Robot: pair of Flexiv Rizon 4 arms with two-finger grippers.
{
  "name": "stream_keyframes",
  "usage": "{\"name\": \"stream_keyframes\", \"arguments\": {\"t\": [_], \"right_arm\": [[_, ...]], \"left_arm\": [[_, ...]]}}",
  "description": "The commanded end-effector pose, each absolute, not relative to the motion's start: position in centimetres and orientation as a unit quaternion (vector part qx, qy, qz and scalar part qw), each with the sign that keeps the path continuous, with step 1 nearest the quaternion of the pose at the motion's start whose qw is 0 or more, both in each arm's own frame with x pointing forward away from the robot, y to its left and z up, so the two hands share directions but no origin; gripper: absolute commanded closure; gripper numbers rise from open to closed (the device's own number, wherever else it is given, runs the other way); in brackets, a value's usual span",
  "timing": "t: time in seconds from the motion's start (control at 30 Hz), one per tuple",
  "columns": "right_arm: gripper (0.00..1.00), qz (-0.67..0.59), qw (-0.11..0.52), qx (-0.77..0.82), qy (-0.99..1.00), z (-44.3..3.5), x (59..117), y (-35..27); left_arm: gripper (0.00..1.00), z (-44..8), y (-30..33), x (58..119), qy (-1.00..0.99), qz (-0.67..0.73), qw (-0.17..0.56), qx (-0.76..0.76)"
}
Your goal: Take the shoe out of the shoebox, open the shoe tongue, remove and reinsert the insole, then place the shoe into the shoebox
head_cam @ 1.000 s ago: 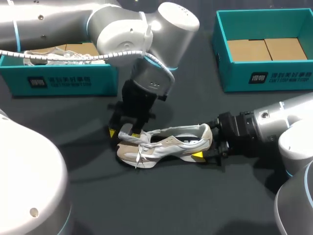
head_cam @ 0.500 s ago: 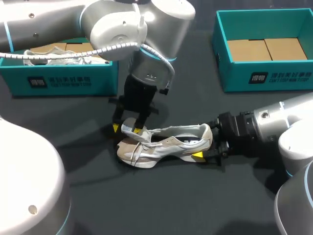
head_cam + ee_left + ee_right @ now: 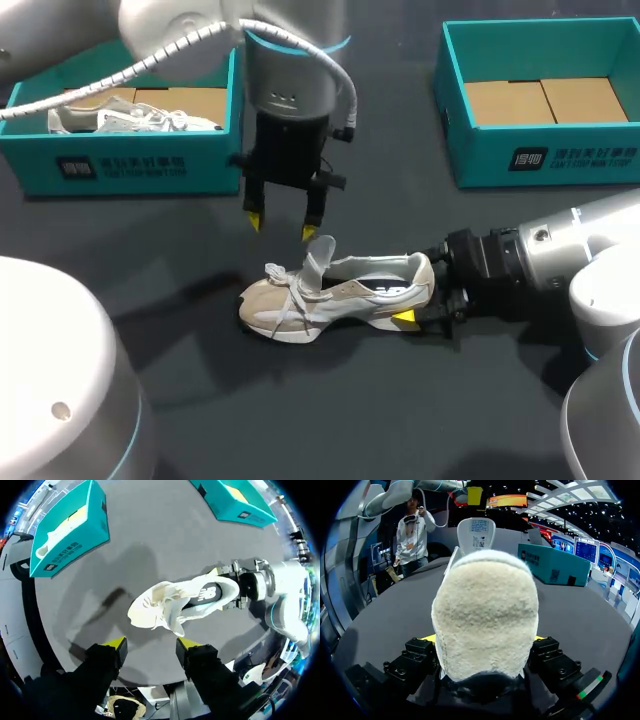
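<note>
The right gripper (image 3: 421,297) clamped the shoe's (image 3: 340,296) heel while the left gripper (image 3: 281,226) hung above, fingers (image 3: 256,219) apart, so the unheld tongue (image 3: 318,262) could flop shut over the insole.

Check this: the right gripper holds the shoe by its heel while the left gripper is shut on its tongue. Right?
No. The head view shows the left gripper open above the tongue, touching nothing. The right gripper does hold the shoe by its heel.

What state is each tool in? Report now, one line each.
Left tool: open, holding nothing, above the shoe.
Right tool: closed on the shoe's heel.
</note>
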State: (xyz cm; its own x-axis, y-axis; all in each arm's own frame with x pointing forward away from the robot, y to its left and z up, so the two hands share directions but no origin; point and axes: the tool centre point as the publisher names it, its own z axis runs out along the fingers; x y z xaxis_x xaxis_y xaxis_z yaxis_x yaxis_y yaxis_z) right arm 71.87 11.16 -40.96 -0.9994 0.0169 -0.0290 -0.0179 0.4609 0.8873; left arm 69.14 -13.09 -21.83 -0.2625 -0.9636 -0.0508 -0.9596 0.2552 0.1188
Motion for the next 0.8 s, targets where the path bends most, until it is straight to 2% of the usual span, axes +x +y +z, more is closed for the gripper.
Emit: {"name": "stream_keyframes", "arguments": {"t": [0.03, 0.2, 0.23, 0.27, 0.4, 0.8], "right_arm": [[1.0, 0.518, 0.018, 0.0, 0.855, -41.0, 71.8, 11.3], [1.0, 0.518, 0.018, 0.0, 0.855, -41.0, 71.8, 11.3], [1.0, 0.518, 0.018, 0.0, 0.855, -41.0, 71.8, 11.3], [1.0, 0.518, 0.018, 0.0, 0.855, -41.0, 71.8, 11.3], [1.0, 0.518, 0.018, 0.0, 0.855, -41.0, 71.8, 11.3], [1.0, 0.518, 0.018, 0.0, 0.855, -41.0, 71.8, 11.3]], "left_arm": [[0.42, -21.0, -14.2, 68.8, -0.841, -0.043, 0.048, 0.537], [0.59, -20.2, -15.7, 68.3, -0.899, -0.03, 0.075, 0.43], [0.7, -19.9, -16.1, 68.2, -0.908, -0.03, 0.077, 0.411], [1.0, -19.7, -16.5, 68.1, -0.92, -0.022, 0.077, 0.384], [1.0, -18.6, -18.4, 68.3, -0.951, -0.012, 0.082, 0.297], [1.0, -18.6, -18.4, 68.3, -0.951, -0.012, 0.082, 0.297]]}}
